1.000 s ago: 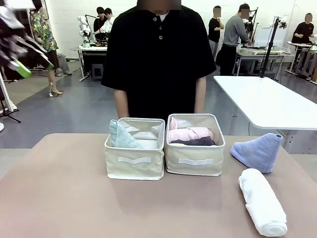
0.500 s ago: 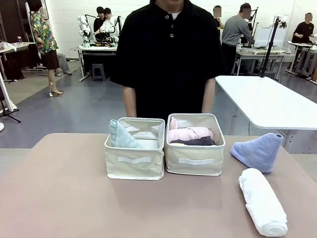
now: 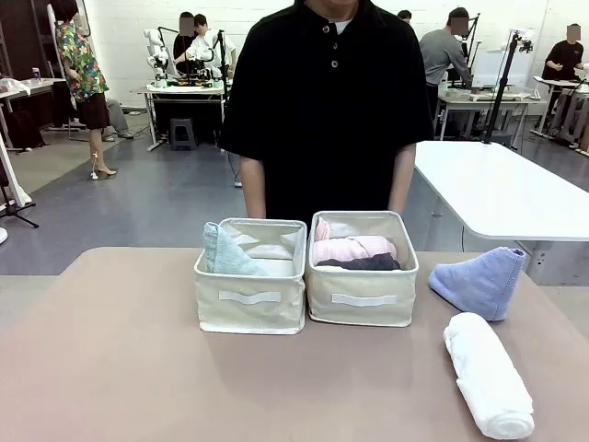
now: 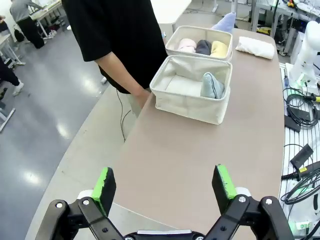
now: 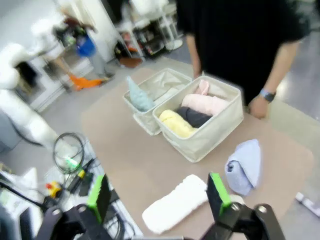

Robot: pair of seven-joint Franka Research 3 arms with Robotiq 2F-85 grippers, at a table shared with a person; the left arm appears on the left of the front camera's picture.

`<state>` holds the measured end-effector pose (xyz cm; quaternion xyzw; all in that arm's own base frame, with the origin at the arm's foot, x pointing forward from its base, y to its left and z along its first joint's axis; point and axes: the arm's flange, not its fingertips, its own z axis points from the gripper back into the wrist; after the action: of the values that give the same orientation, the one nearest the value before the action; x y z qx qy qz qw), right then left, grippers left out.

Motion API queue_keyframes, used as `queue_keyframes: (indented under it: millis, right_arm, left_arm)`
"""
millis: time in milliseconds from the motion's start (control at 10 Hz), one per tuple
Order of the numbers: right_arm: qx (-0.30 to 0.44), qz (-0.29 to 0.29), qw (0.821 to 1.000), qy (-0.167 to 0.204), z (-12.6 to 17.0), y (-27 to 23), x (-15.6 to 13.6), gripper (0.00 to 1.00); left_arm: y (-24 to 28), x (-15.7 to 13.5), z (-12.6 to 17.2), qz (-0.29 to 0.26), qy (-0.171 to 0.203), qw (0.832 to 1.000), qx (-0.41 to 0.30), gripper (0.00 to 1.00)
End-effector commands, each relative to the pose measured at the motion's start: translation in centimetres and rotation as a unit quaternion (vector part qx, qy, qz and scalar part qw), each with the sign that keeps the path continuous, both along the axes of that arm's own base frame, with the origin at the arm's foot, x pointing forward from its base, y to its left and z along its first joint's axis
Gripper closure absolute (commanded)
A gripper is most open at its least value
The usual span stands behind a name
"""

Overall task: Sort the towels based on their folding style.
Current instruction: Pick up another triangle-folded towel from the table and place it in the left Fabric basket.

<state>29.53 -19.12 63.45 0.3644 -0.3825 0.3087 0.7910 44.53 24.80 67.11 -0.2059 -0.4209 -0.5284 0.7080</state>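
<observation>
A pale grey-green cone towel [image 3: 224, 253] stands in the left beige bin [image 3: 250, 306]. The right bin [image 3: 361, 301] holds the rolled pink towel [image 3: 354, 247], dark grey towel [image 3: 361, 263] and yellow towel [image 5: 176, 123]. On the table to the right lie the light blue cone towel [image 3: 479, 282] and, nearer, the white rolled towel [image 3: 488, 374]. My left gripper [image 4: 163, 186] hangs open, high above the table's left end, empty. My right gripper [image 5: 160, 194] is open too, high over the white roll [image 5: 175, 204] and blue cone [image 5: 243, 165].
A person in a black shirt [image 3: 327, 101] stands at the far edge behind the bins, hands down by the table edge. Cables and a white arm base [image 4: 309, 55] sit along my side of the table. A white table [image 3: 502, 189] stands beyond the right.
My left gripper, seen blurred at the upper left a second ago, has left the front view. The person has shifted slightly to the right. The towels and bins have not moved.
</observation>
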Motion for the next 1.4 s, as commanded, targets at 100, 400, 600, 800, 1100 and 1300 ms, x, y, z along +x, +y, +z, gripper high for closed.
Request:
queue_keyframes:
  millis: [100,400,600,800,1100,1300]
  right_arm:
    - [-0.188,0.126,0.974,-0.004,-0.6,11.9,-0.5,0.0]
    - [-0.275,0.138,0.951,-0.004,-2.8,19.8,1.7,0.0]
    - [-0.309,0.161,0.937,0.008,-4.7,21.2,1.5,0.0]
    - [-0.344,0.148,0.927,0.0,-0.2,13.1,-4.0,0.0]
    - [-0.305,0.091,0.948,-0.019,2.6,6.1,-7.1,0.0]
    - [-0.298,0.093,0.95,-0.013,2.0,5.9,-6.5,0.0]
  left_arm:
    - [0.1,0.1,0.7,0.001,-0.004,1.0,0.009,0.0]
    - [0.1,0.1,0.7,0.001,-0.004,1.0,0.009,0.0]
    - [0.1,0.1,0.7,0.001,-0.004,1.0,0.009,0.0]
    - [0.1,0.1,0.7,0.001,-0.004,1.0,0.009,0.0]
    - [0.1,0.1,0.7,0.001,-0.004,1.0,0.009,0.0]
    - [0.1,0.1,0.7,0.001,-0.004,1.0,0.009,0.0]
